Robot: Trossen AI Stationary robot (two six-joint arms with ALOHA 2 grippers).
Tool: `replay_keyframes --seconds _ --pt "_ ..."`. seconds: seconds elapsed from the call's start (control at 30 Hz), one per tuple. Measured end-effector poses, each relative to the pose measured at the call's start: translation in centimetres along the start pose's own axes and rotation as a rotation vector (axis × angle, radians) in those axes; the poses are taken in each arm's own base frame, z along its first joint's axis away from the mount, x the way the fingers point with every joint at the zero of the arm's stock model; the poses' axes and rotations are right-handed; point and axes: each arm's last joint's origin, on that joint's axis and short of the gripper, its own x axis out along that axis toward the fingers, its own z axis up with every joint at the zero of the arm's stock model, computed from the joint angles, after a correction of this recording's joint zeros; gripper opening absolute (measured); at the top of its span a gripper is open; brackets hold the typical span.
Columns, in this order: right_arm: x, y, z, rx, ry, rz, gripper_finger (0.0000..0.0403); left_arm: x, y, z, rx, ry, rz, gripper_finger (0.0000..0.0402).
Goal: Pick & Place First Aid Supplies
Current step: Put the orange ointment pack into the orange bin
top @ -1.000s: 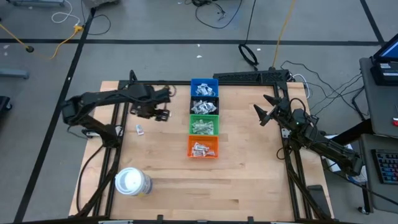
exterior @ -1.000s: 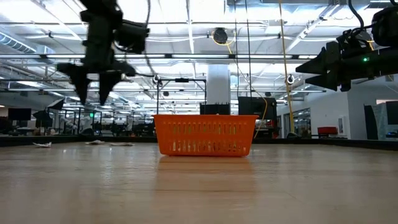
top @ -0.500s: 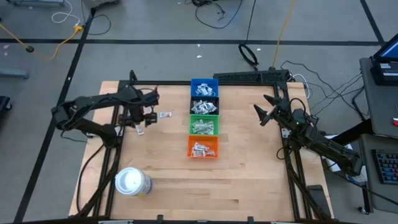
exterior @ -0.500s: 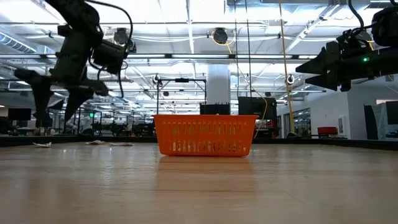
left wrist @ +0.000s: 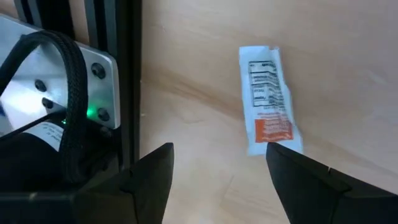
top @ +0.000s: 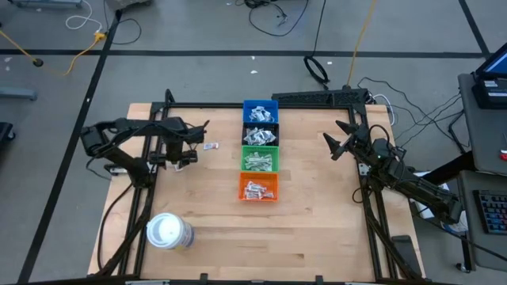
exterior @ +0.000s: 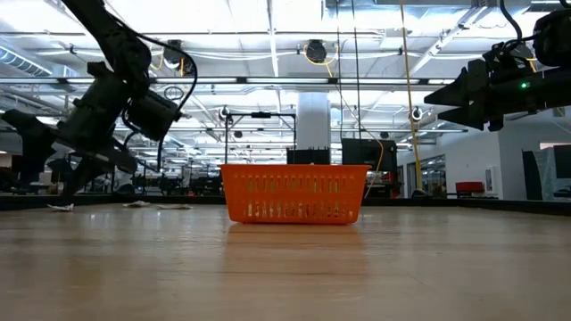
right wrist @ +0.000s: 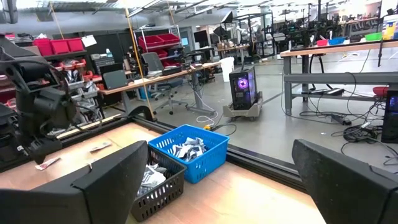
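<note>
A small white strip packet with an orange mark (left wrist: 268,99) lies flat on the wooden table, close to the left frame rail. My left gripper (left wrist: 217,180) is open and points steeply down over it, low above the table (exterior: 62,174). One fingertip stands at the packet's orange end and the other is off to the side over bare wood. Another small packet (top: 210,146) lies between the left gripper (top: 179,158) and the bins. My right gripper (top: 337,144) waits open and level at the table's right side.
A column of bins stands mid-table: blue (top: 260,112), black (top: 260,134), green (top: 260,158) and orange (top: 259,187), all holding packets. A large white roll (top: 169,232) stands near the front left. The black frame rail (left wrist: 127,81) runs right beside the left gripper.
My left gripper has gone from beside the black bin toward the table's left edge and a little nearer. It has sunk close to the tabletop and rolled about its own axis. It now stands over the strip packet. The packet that lay under it beside the bins now shows.
</note>
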Motion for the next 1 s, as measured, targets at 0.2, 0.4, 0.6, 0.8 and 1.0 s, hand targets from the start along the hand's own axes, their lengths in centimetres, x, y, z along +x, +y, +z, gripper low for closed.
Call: replay_keyframes --seconds 0.2,0.4,0.6,0.8,1.0 --pt "0.0 0.0 0.0 0.000 0.000 0.000 0.0393 0.6 -1.2 0.2 -0.027 0.015 -0.009 0.0253" --pt "0.0 0.0 0.0 0.000 0.000 0.000 0.0393 0.8 -2.4 0.3 -0.019 0.005 -0.067 0.0239" --pt "0.0 0.0 0.0 0.000 0.000 -0.003 0.0393 0.7 -3.2 0.3 0.077 0.042 -0.160 0.0196" --pt "0.0 0.0 0.0 0.000 0.000 -0.002 0.0393 0.7 -3.6 -0.1 0.077 0.048 -0.190 0.0089" --pt "0.0 0.0 0.0 0.000 0.000 -0.001 0.0393 0.8 -3.9 -0.4 0.127 0.046 -0.214 0.0007"
